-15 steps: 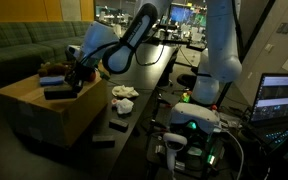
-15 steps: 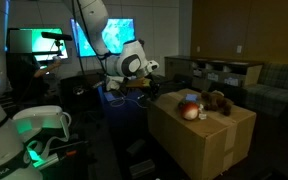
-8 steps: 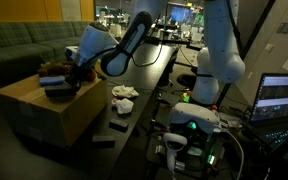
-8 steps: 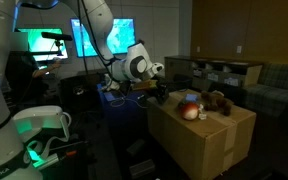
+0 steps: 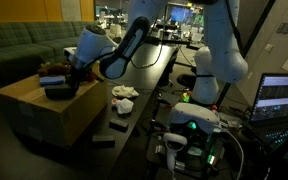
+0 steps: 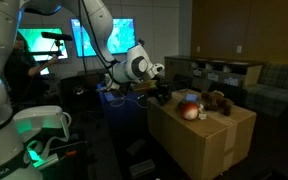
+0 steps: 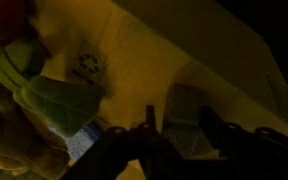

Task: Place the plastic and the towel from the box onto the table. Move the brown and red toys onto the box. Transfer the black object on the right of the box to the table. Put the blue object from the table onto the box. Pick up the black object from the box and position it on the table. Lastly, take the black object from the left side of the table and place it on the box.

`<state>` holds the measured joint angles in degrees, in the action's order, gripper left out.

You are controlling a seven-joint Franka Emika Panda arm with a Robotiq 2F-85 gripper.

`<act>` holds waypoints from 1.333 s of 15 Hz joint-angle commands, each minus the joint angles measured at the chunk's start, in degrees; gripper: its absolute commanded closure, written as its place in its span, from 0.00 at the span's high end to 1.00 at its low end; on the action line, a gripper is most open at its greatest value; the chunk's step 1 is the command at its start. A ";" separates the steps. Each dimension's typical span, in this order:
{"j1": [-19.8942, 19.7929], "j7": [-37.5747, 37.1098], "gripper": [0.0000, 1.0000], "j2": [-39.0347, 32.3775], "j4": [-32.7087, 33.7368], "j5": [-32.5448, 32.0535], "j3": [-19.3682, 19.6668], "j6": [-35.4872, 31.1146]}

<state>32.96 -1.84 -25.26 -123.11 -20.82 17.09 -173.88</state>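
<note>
room: dim lab, lit monitors (image 6: 104, 35) behind the arm, green sofa (image 5: 14, 45) beyond the box (image 5: 39, 118).
surface: dark table (image 5: 149, 82) beside the box; white crumpled towel (image 5: 124, 94) there, near the box's side.
toys: red toy (image 6: 189, 110) and brown toy (image 6: 220, 101) atop the box.
black object (image 5: 56, 92): on the box top, just below the gripper (image 5: 70, 76).
grip: parted; can't tell whether still moving.

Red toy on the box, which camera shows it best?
In an exterior view the red toy sits clear and lit atop the box. In an exterior view with the gripper over the box, it's lost in dark clutter. Wrist view: too blurred.
</note>
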 commanded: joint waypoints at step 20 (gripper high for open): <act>-28.48 21.02 1.00 52.16 -21.34 19.27 -11.89 38.05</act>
<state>7.30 17.44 18.38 -140.96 -2.56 3.51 -139.35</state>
